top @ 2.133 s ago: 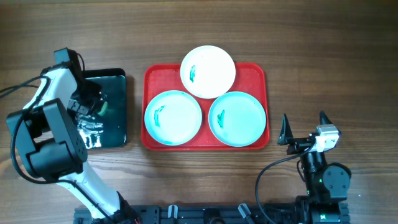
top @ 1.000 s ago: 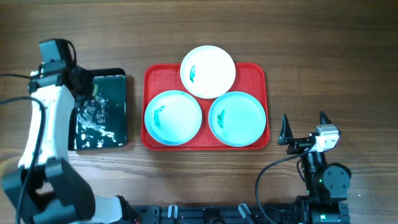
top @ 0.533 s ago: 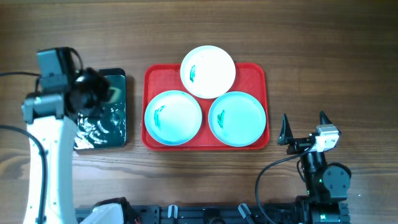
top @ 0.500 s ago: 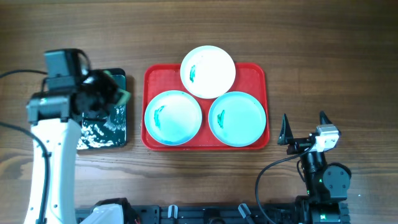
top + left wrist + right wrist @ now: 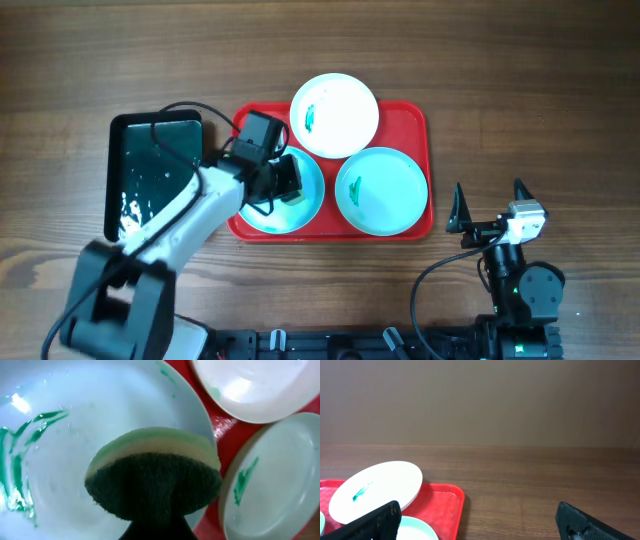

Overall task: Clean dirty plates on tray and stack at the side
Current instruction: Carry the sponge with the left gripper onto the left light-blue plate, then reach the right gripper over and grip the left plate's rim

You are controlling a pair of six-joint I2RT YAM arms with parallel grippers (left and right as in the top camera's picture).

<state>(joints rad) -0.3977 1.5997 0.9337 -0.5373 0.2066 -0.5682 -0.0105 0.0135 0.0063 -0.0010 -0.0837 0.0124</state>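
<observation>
The red tray (image 5: 417,118) holds three plates. The white plate (image 5: 335,115) lies at its far edge, with a green smear. One turquoise plate (image 5: 381,190) is at the right with a smear. The other turquoise plate (image 5: 312,190) is at the left, partly hidden by my left gripper (image 5: 283,180). That gripper is shut on a sponge (image 5: 152,477), dark scouring side toward the camera, held just over this plate (image 5: 75,445), whose green smears (image 5: 20,460) show to the sponge's left. My right gripper (image 5: 490,212) is open and empty, held well above the table right of the tray.
A black tray (image 5: 155,170) with wet foam stands left of the red tray. The left arm's cable loops over it. In the right wrist view the white plate (image 5: 375,490) and the red tray's corner (image 5: 450,502) lie ahead on the left.
My left gripper has swung right with the sponge, from over the black tray to over the left turquoise plate. The right arm has not moved.
</observation>
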